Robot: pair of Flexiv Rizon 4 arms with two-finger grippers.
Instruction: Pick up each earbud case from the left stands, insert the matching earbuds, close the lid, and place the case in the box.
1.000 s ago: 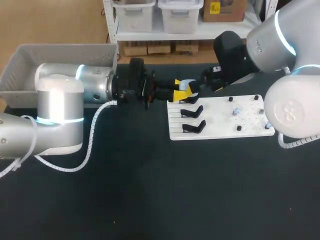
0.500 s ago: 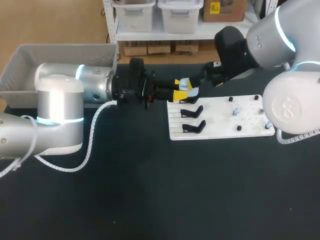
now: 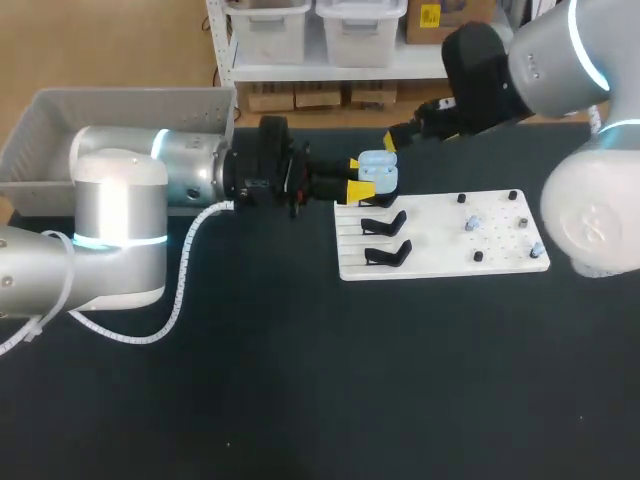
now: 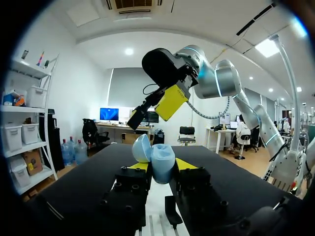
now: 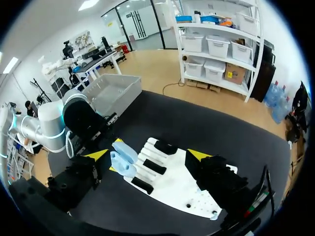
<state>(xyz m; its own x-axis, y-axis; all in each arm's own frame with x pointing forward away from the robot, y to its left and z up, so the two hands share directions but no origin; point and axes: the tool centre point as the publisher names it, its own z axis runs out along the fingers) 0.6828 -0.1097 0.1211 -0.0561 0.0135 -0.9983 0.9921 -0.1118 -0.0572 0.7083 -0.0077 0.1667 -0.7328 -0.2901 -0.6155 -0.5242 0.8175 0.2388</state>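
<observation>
My left gripper (image 3: 362, 181) reaches in from the left and is shut on a light blue earbud case (image 3: 376, 171) with its lid open, held just above the back left corner of the white board (image 3: 440, 262). In the left wrist view the case (image 4: 162, 164) sits between the yellow tips and its lid (image 4: 141, 147) tilts back. My right gripper (image 3: 393, 141) hangs open behind and above the case, holding nothing. In the right wrist view the case (image 5: 123, 158) lies below, between the wide-open fingers (image 5: 199, 155). Small earbuds (image 3: 472, 222) rest on the board's right half.
Three empty black stands (image 3: 386, 224) (image 3: 388, 253) stand on the board's left side, with small black pegs (image 3: 478, 256) on its right side. A grey box (image 3: 60, 120) stands at the back left, behind my left arm (image 3: 150, 180). Dark tabletop spreads in front.
My right gripper has drawn back from the case, rising toward the back right. My left gripper and the case have stayed in place.
</observation>
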